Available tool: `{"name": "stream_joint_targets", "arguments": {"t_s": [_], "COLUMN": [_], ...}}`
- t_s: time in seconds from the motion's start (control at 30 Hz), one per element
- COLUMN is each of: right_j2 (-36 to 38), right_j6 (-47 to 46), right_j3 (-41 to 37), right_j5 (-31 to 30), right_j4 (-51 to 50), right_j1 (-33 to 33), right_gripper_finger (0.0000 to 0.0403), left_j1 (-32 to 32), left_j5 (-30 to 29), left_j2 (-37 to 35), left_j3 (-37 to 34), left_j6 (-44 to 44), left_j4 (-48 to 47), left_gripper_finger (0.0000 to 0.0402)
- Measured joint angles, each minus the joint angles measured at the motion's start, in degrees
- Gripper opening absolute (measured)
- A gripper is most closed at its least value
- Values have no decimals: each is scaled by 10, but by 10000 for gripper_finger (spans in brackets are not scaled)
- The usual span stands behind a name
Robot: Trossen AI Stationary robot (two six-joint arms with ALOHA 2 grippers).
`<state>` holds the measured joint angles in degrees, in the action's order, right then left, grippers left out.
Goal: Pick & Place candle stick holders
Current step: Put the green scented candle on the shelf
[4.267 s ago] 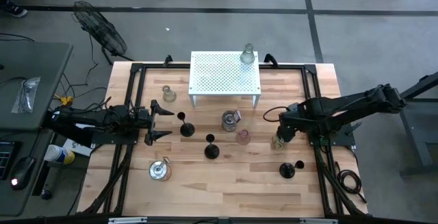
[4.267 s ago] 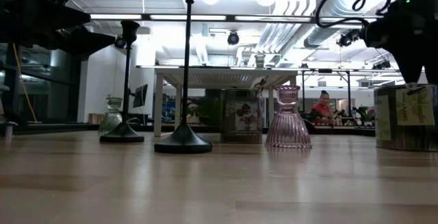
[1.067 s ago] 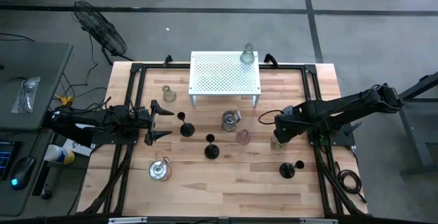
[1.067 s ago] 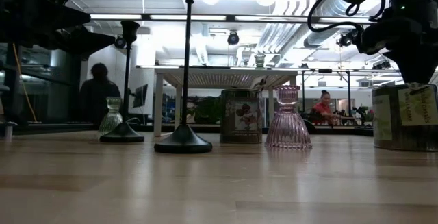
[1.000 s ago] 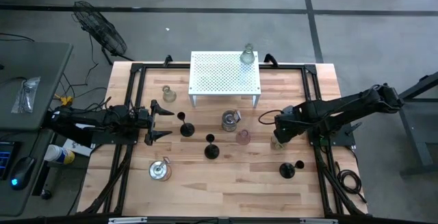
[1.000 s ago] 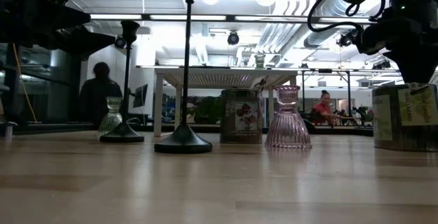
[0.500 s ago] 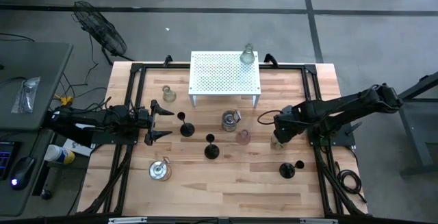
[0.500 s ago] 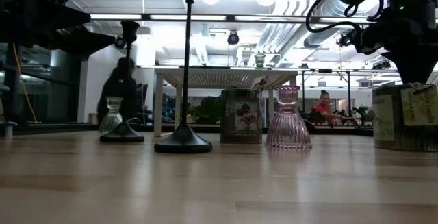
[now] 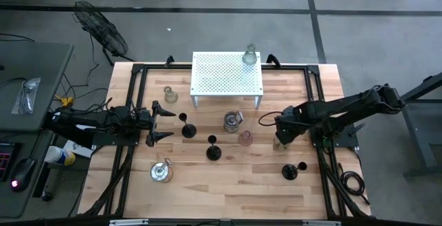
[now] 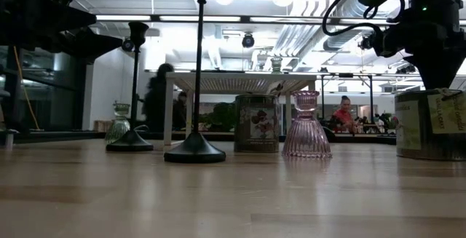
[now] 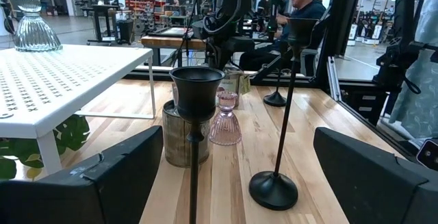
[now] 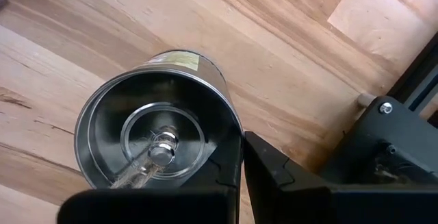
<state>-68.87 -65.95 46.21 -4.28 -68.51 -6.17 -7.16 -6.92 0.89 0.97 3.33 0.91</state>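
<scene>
1. In the high view, nearest the lower edge, a black stemmed holder (image 9: 289, 171) stands at lower right of the wooden table (image 9: 228, 188), and a squat tin holder (image 9: 161, 172) stands at lower left.
2. Farther up, near the middle, a second black stemmed holder (image 9: 213, 151) stands beside a pinkish glass holder (image 9: 244, 138).
3. At middle right, the right gripper (image 9: 280, 139) is clamped shut on the rim of a silvery tin holder (image 12: 159, 136); in the right wrist view one finger (image 12: 274, 169) lies against the outside of the tin's wall, and the tin's shiny inside shows a small centre cup.
4. In the low view that tin (image 10: 429, 124) sits at the right edge with its base on the tabletop, the gripper above it.
5. At middle left of the high view, the left gripper (image 9: 163, 122) waits with its fingers spread wide and nothing between them, pointing at a third black stemmed holder (image 9: 187, 128).
6. A patterned tin holder (image 9: 233, 121) stands just below the white perforated rack (image 9: 226, 75).
7. A small clear-glass holder (image 9: 170, 95) stands left of the rack.
8. Farthest up, a clear-glass holder (image 9: 249, 55) rests on the rack's upper right corner.
9. In the low view, a person (image 10: 159, 98) shows in the room behind the table.
</scene>
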Motion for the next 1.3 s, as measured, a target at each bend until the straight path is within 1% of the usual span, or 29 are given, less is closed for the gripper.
{"name": "stream_joint_targets", "arguments": {"t_s": [0.3, 0.87, 1.07, 1.3], "right_j2": [1, 2, 2, 3], "right_j6": [3, 37, 80, 183], "right_j3": [2, 54, 91, 168], "right_j5": [2, 1, 2, 15], "right_j4": [7, -14, -34, -74], "right_j1": [0, 0, 18, 61], "right_gripper_finger": [3, 3, 3, 3], "left_j1": [0, 0, 0, 0], "left_j5": [0, 0, 0, 0], "left_j2": [0, 0, 0, 0], "left_j3": [0, 0, 0, 0], "left_j6": [0, 0, 0, 0], "left_j4": [0, 0, 0, 0], "left_gripper_finger": [372, 372, 372, 372]}}
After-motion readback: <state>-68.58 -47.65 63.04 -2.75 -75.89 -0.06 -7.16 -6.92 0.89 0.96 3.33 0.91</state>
